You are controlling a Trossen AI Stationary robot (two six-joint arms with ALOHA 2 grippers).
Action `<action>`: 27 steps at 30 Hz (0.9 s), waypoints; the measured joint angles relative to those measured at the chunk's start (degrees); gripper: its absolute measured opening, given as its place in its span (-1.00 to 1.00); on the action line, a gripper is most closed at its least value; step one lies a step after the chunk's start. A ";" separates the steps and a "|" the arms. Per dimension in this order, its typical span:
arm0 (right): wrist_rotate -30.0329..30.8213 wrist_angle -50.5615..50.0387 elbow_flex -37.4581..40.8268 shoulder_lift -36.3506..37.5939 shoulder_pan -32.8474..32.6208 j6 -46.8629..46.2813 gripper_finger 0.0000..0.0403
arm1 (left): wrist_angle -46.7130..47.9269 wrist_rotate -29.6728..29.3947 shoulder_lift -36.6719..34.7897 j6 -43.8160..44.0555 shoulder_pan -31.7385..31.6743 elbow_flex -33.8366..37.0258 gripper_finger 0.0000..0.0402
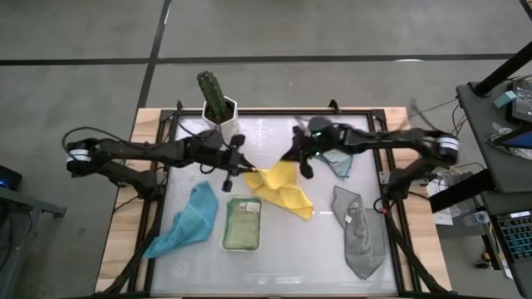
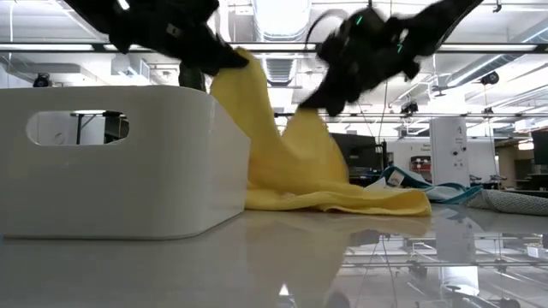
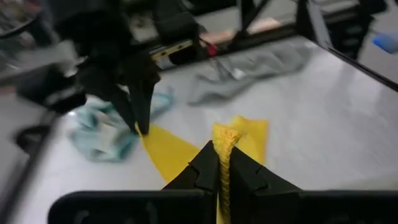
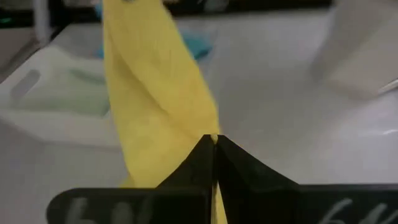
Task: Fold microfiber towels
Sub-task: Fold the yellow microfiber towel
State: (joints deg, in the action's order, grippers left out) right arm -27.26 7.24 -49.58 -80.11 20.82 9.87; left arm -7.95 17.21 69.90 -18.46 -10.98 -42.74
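The yellow towel (image 1: pixel 283 191) is raised at two ends and sags between them near the table's middle. My left gripper (image 1: pixel 243 169) is shut on its left end, and my right gripper (image 1: pixel 299 166) is shut on its far right end. The pale green towel (image 1: pixel 242 226) lies in the white tray (image 1: pixel 226 241). The light blue towel (image 1: pixel 188 220) lies crumpled left of the tray. To the right, the grey towel (image 1: pixel 357 232) lies on the table. The teal towel (image 1: pixel 337 163) lies under my right arm. My left gripper pinches a bunched edge of the yellow towel (image 3: pixel 222 140) between its two fingers, coming from the table's left and slanting slightly down. The cloth hangs below that held end (image 2: pixel 244 77), slack. My right gripper pinches a corner of the yellow towel (image 4: pixel 208 127) between its two fingertips, coming from the table's right and slanting down. That corner (image 2: pixel 301 115) is lifted, while the towel's lower part (image 2: pixel 342 201) lies on the table.
A potted cactus (image 1: pixel 218 101) stands at the far edge behind my left gripper. The black frame (image 1: pixel 391 208) runs along the table's sides. In the low view the white tray (image 2: pixel 111 162) stands close on the left.
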 joint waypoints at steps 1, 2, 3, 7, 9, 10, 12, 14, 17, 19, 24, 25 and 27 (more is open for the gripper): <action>1.79 -0.37 0.00 2.44 -0.09 0.77 -0.96 | -0.08 -0.70 -1.25 -0.09 -0.30 -0.20 -1.00; 3.34 -0.70 -0.02 4.88 -0.14 1.77 -0.96 | -0.04 -1.50 -2.49 -0.33 -0.75 -0.26 -1.00; 5.08 -1.48 -0.02 7.11 -0.15 2.81 -0.96 | -0.04 -1.93 -3.71 -0.75 -1.17 -0.48 -1.00; 11.82 -2.83 -0.32 15.35 -0.17 6.55 -0.96 | -0.18 -4.53 -8.91 -1.89 -3.59 -1.70 -1.00; 16.07 -2.62 -0.71 18.59 -0.08 8.21 -0.96 | -0.21 -4.55 -11.14 -1.92 -5.42 -2.47 -1.00; 18.44 -2.39 -0.84 19.95 -0.04 9.33 -0.96 | -0.37 -4.59 -12.02 -1.99 -6.39 -2.87 -1.00; 23.96 -2.38 -1.16 22.10 -0.04 11.15 -0.96 | -0.73 -4.71 -13.39 -2.72 -8.46 -3.81 -1.00; 27.77 -2.36 -1.93 23.39 0.04 13.31 -0.96 | -0.56 -4.71 -14.04 -3.93 -10.47 -5.29 -1.00; 28.84 -2.44 -4.13 24.30 0.84 14.87 -0.96 | -0.58 -4.44 -14.20 -4.86 -13.53 -8.36 -1.00; 28.82 -2.24 -6.12 24.38 1.61 15.05 -0.96 | -0.68 -3.13 -14.10 -5.92 -15.41 -10.36 -1.00; 28.99 -3.20 -10.41 24.46 3.06 17.74 -0.96 | 1.95 3.64 -13.92 -10.82 -18.56 -12.98 -1.00; 28.98 -4.18 -11.35 24.61 3.17 18.27 -0.96 | 2.11 4.89 -13.92 -10.65 -18.89 -13.06 -1.00; 28.93 -6.65 -12.97 25.19 3.17 19.88 -0.96 | 4.02 6.81 -14.31 -10.70 -19.31 -12.94 -1.00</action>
State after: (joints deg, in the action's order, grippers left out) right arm 1.67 0.60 -62.55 -54.92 23.99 29.75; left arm -3.93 24.01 55.59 -29.17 -30.29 -55.68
